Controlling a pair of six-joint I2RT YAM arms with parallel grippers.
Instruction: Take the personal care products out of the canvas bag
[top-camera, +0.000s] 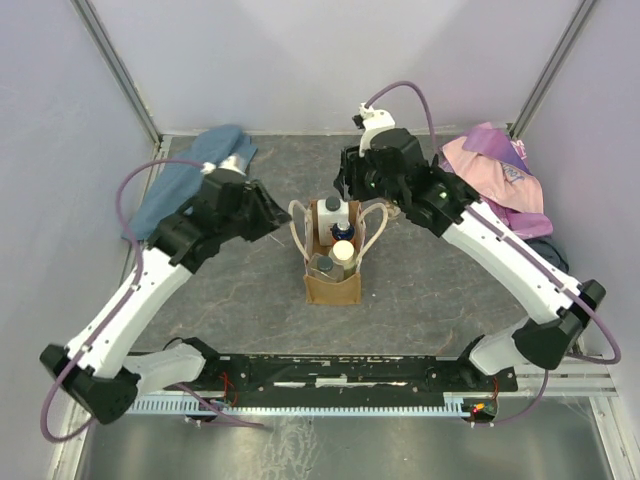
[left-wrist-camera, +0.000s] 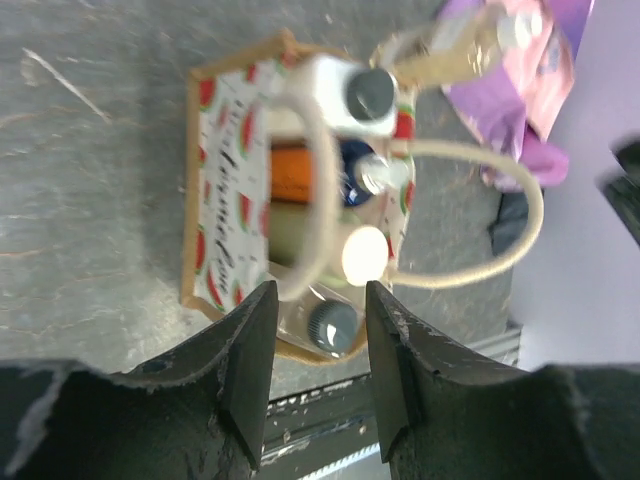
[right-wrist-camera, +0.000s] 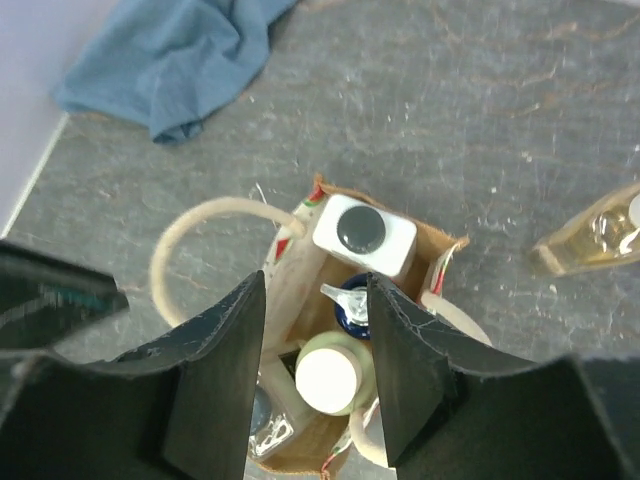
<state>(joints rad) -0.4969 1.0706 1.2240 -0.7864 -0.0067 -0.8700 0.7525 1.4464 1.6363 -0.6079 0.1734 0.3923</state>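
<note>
The canvas bag (top-camera: 333, 288) is stood upright at the middle of the table (top-camera: 440, 290), with its two cream loop handles (right-wrist-camera: 190, 225) spread to the left and right. Four personal care products are contained in it.

1. At the near end, a small dark-lidded jar (left-wrist-camera: 333, 325) is seated.
2. Just beyond it, a cream-capped bottle (right-wrist-camera: 328, 378) is placed.
3. Next, an orange bottle (left-wrist-camera: 300, 175) with a blue cap is located.
4. At the far end, a white rectangular bottle (right-wrist-camera: 362, 232) with a dark cap is held against the bag wall.

The left gripper (left-wrist-camera: 318, 300) is positioned at the left of the bag and is directed at it. Its jaws are set partly apart, and nothing is gripped between them.

The right gripper (right-wrist-camera: 315, 285) is positioned over the far end of the bag. Its jaws are likewise parted, and nothing is held.

One pale-capped bottle (right-wrist-camera: 590, 235) is stood upright on the table, outside the bag, toward the far right.

A blue cloth (top-camera: 190, 175) is found at the far left, and a pink-purple cloth (top-camera: 495, 170) at the far right.
</note>
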